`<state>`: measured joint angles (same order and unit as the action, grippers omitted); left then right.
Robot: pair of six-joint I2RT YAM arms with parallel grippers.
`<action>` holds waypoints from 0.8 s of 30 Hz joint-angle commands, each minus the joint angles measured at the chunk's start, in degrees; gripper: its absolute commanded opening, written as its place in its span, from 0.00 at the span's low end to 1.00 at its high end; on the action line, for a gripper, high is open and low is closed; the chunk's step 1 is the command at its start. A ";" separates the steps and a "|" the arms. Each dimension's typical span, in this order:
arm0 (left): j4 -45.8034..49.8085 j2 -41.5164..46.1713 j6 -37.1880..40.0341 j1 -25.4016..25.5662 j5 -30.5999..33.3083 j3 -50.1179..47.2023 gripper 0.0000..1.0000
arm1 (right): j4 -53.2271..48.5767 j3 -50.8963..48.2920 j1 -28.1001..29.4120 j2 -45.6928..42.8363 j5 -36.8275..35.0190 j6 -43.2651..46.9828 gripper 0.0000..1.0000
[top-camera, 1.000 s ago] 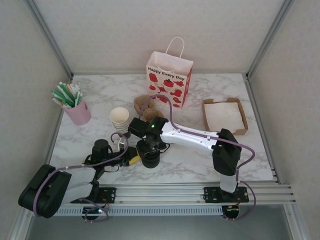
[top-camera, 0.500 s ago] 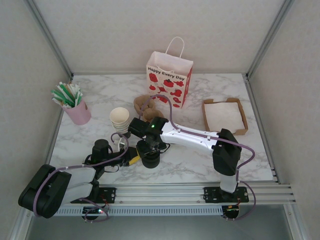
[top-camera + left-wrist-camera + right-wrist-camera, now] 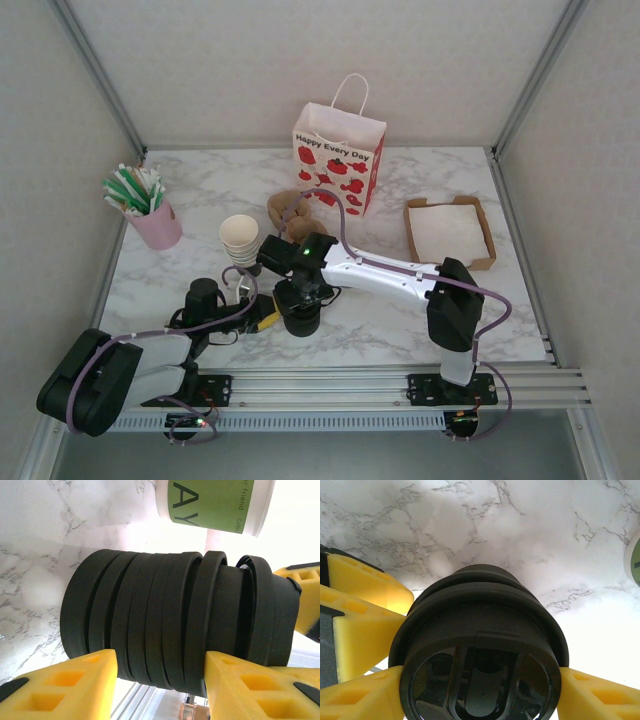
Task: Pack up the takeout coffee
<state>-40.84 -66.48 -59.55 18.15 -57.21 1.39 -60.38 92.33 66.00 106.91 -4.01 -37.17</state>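
The takeout coffee cups are in view. A squat stack of black lids (image 3: pixel 300 322) stands near the table's front, and lies sideways in the left wrist view as the lid stack (image 3: pixel 165 625). My left gripper (image 3: pixel 264 319) comes in from the left. Its yellow fingers (image 3: pixel 60 685) are beside the stack, and the left gripper (image 3: pixel 160 680) is part open and holds nothing. My right gripper (image 3: pixel 300 298) reaches down from above. The right gripper (image 3: pixel 480 695) is shut on the top lid (image 3: pixel 480 650), one yellow pad on each side of its rim.
A stack of lidless green cups (image 3: pixel 240 238) stands just behind the lids, and the cup stack (image 3: pixel 215 505) is close by. Farther back are brown cardboard pieces (image 3: pixel 288 212) and a paper bag (image 3: pixel 338 172). Far left is a pink cup of straws (image 3: pixel 150 215); a napkin tray (image 3: pixel 450 232) sits right.
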 commanded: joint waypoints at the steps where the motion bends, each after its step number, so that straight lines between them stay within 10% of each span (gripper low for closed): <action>1: 1.02 0.11 1.58 -0.14 0.70 0.94 0.49 | -2.26 1.81 0.40 -1.95 -0.33 -0.88 0.72; 19: 10.40 7.22 2.66 -0.14 1.29 4.83 0.56 | -2.73 1.76 0.44 -6.72 -2.76 -0.29 0.72; 24: 22.35 13.70 5.38 -0.07 4.14 8.66 0.78 | -3.32 0.26 -0.36 -10.63 -3.77 0.09 0.73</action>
<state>-26.89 -56.16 -57.10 18.17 -55.44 6.63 -62.35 93.45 66.00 99.68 -6.11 -37.08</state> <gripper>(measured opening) 0.746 0.728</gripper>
